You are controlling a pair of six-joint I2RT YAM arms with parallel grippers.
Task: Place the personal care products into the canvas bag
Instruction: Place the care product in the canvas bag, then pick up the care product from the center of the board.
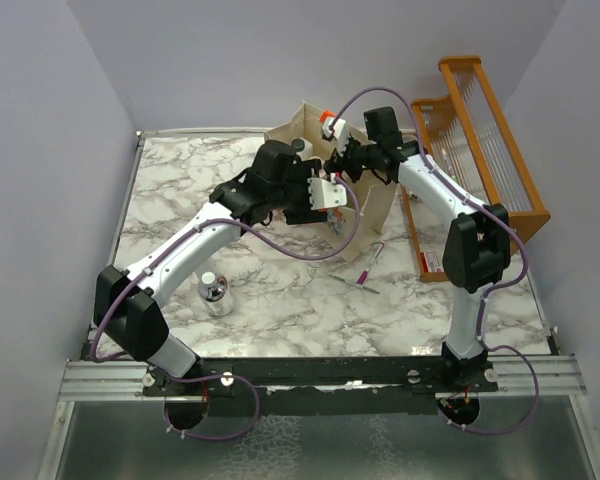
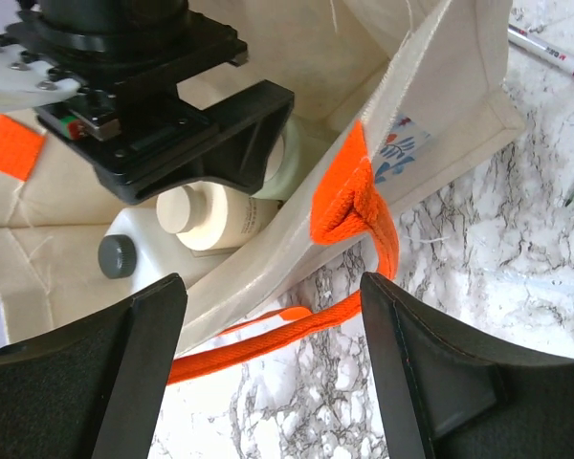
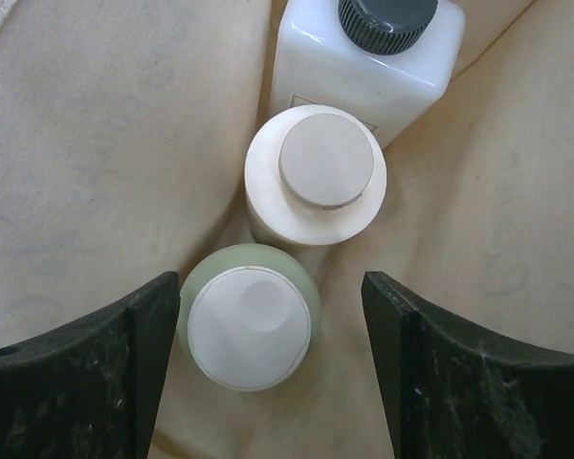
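The canvas bag (image 1: 375,205) stands upright at the back middle of the marble table, with orange handles (image 2: 359,196). In the right wrist view, an olive-green bottle with a cream cap (image 3: 251,325), a beige bottle (image 3: 316,172) and a white bottle with a dark cap (image 3: 368,57) stand inside it. My right gripper (image 3: 271,296) is open inside the bag's mouth, over the green bottle. My left gripper (image 2: 273,320) is open and empty just outside the bag's near wall, above an orange handle lying on the table. A short clear bottle with a chrome cap (image 1: 213,292) stands on the table near the left arm.
An orange slatted rack (image 1: 480,150) stands at the right, beside the bag. Two pens (image 1: 365,272) lie on the marble in front of the bag, and they also show in the left wrist view (image 2: 555,55). Grey walls close in the table on the left, back and right.
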